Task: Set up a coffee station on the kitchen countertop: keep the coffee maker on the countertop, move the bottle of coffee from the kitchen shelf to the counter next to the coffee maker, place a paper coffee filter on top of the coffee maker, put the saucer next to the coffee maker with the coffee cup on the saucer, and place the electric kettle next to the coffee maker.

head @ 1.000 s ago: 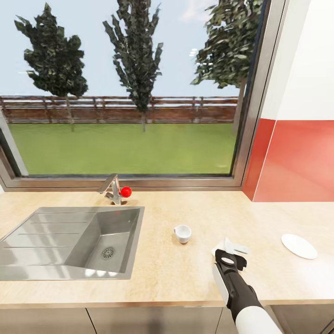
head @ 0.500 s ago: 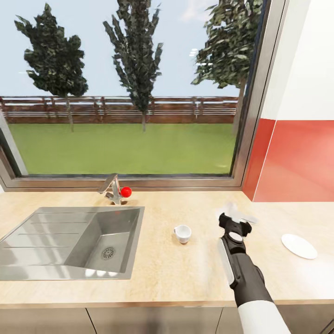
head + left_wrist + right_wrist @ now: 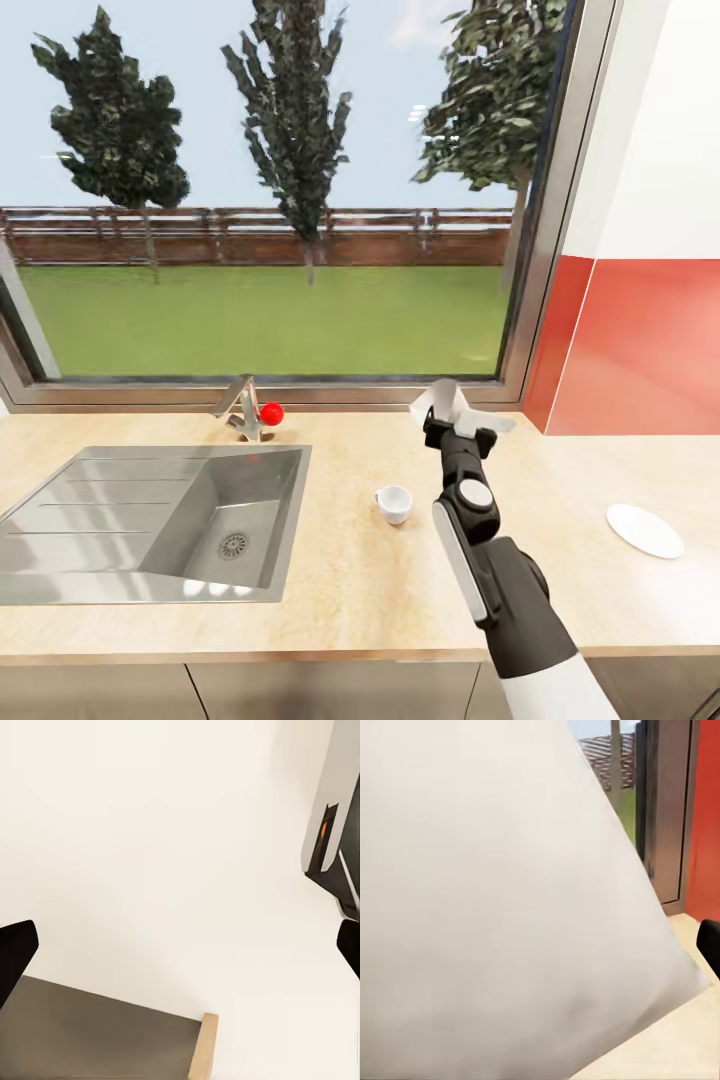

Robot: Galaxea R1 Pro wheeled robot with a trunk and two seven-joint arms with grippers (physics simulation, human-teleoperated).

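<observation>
**Carrying the Paper Filter to the Coffee Maker**

The right claw [image 3: 457, 420] holds a white paper coffee filter [image 3: 449, 404] pinched between its fingers, raised clear of the desk [image 3: 350, 580] near the window frame [image 3: 545, 250]. In the right wrist view the filter [image 3: 502, 907] covers most of the frame, with the red backsplash [image 3: 706, 810] at one edge. The left claw [image 3: 180, 952] stands wide, holding nothing.

The coffee cup [image 3: 393, 503] stands on the desk beside the sink [image 3: 150, 520]; the saucer [image 3: 644, 530] lies well apart from it, toward the robot's right.

Procedure, as judged:
- Keep the grip firm; thin paper slips and folds easily.
- Carry the filter high enough to pass over the cup.
- Locate the coffee maker first, then lower the filter squarely onto its top before releasing.
</observation>
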